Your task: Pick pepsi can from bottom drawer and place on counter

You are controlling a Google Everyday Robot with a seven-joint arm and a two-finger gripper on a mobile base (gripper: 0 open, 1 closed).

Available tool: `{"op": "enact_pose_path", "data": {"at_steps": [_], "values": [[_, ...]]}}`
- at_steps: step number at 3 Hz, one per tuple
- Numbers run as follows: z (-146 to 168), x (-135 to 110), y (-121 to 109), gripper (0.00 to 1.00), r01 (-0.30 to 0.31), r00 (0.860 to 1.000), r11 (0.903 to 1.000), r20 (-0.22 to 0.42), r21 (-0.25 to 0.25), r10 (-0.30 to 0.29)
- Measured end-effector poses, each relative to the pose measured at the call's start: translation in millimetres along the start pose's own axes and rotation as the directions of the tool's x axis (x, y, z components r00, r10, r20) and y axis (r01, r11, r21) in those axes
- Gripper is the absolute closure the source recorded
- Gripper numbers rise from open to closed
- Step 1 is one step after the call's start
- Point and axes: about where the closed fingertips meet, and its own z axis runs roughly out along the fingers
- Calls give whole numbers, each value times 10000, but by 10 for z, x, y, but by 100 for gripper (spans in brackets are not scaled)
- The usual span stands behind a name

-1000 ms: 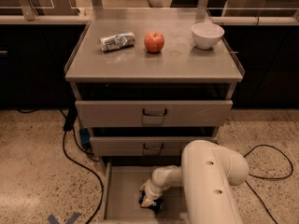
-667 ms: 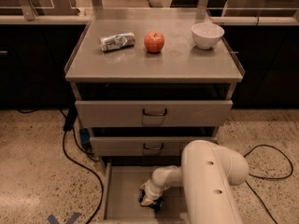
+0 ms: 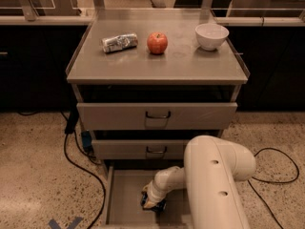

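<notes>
gripper [image 3: 153,202] reaching down into bottom drawer [image 3: 123,194] | pepsi can [image 3: 159,206] sitting directly beneath, touching; long axis hidden | grip state: cannot tell | tabletop [image 3: 157,66] waiting above

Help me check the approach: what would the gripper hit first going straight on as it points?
Probably the pepsi can, which sits right at the tip of the gripper, low in the bottom drawer; depth is unclear.

The grey bench [image 3: 157,68] carries a silver can [image 3: 119,42] lying on its side at the left, an apple [image 3: 157,43] mid-way and a white bowl [image 3: 211,36] at the right. Below, the open bottom drawer [image 3: 125,199] holds the pepsi can [image 3: 159,206] on its floor, with the claw [image 3: 149,202] down at it.
</notes>
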Motion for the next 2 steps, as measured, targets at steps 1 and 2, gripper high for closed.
{"op": "enact_pose_path", "data": {"at_steps": [1,2], "values": [[-320,-173,-18,100,310,9995,9990,-122,307,-306],[-655,-325,-8,100,625,9977,9963,-313,586,-607]]}}
